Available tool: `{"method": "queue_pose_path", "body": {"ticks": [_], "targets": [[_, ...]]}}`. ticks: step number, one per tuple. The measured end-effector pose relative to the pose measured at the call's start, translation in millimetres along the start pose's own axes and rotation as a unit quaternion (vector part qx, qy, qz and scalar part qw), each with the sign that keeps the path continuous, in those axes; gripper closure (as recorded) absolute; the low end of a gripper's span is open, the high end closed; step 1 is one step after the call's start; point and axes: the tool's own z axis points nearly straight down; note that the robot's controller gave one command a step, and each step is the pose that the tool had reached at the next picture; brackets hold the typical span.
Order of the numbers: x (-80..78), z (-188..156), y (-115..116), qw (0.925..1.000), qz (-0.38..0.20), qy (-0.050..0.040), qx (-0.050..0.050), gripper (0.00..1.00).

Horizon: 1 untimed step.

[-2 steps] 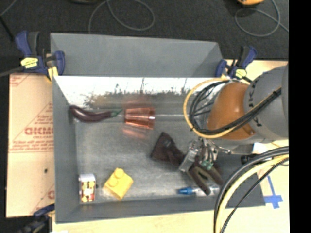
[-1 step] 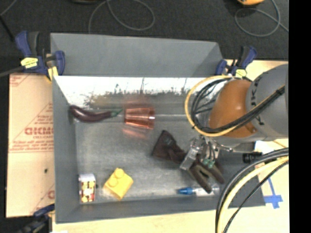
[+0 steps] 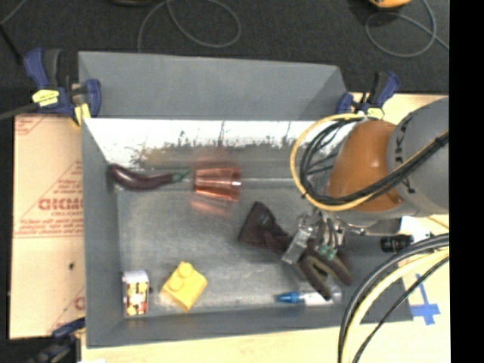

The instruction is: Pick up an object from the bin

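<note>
I see my gripper (image 3: 308,254) low in the bin (image 3: 174,233), at about 4 o'clock from the middle. It sits right over a dark brown thing (image 3: 257,227) with a wide flat end. That thing lies slanted, its wide end near the middle and its other end toward 4 o'clock, under the gripper. I cannot tell if the gripper is open or closed, or if it has hold of anything.

A blue-tipped pen (image 3: 299,299) lies near the front wall, just at 6 o'clock from the gripper. A pink cup (image 3: 218,183) lies on its side at 12 o'clock. A purple eggplant toy (image 3: 140,178) is at 10 o'clock. A yellow block (image 3: 185,284) is at 7 o'clock, with a little red and white box (image 3: 135,292) just beside it at 8 o'clock.
</note>
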Motion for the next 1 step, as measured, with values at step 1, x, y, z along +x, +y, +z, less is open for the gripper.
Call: {"method": "queue_pose_path", "body": {"ticks": [1], "targets": [[-0.4,-15.3,0.0,1.0000,0.000,-0.0005,0.000,1.00]]}}
